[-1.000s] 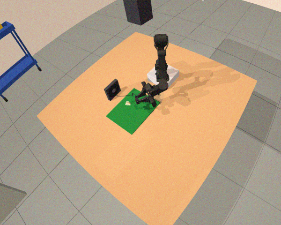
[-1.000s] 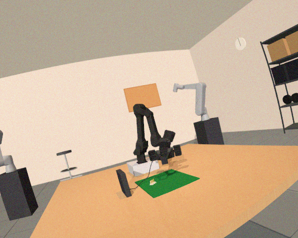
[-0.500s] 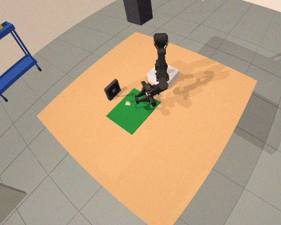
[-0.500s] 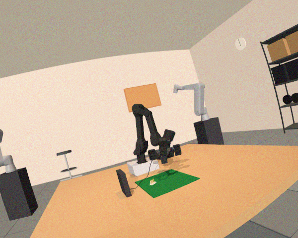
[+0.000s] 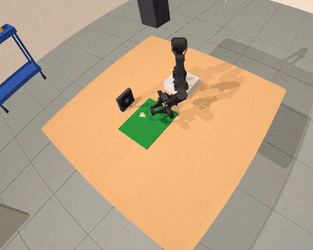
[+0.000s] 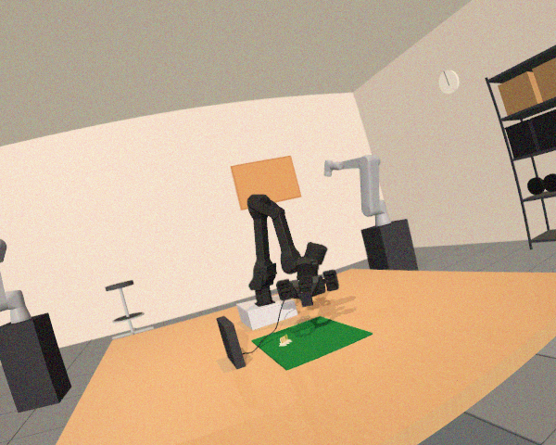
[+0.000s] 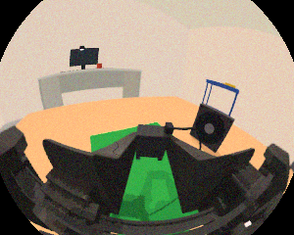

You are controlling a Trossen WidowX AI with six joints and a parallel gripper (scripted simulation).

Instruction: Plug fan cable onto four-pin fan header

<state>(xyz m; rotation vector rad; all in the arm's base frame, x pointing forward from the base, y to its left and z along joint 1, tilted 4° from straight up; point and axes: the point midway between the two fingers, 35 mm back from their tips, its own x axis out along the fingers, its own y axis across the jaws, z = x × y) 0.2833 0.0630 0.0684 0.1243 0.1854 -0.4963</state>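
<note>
The green board [image 5: 140,132] [image 6: 326,339] [image 7: 104,142] lies flat on the table. A small cream-white header [image 5: 142,114] [image 6: 284,340] stands on it near the edge on the fan's side; in the wrist view it cannot be made out. The black fan [image 5: 125,99] [image 6: 230,342] [image 7: 209,128] stands upright beside the board. Its thin dark cable [image 6: 276,325] [image 7: 183,128] rises from the fan to my fingertips. My gripper [image 5: 152,110] [image 6: 307,302] [image 7: 153,140] is shut on the cable's dark plug, above the board and off to one side of the header. The fingers largely hide the plug.
The arm's white base block [image 5: 193,80] [image 6: 253,318] stands on the table [image 5: 178,174] [image 6: 172,392] behind the board. The slack cable hangs between fan and gripper. A blue trolley [image 5: 16,77] stands beyond the table.
</note>
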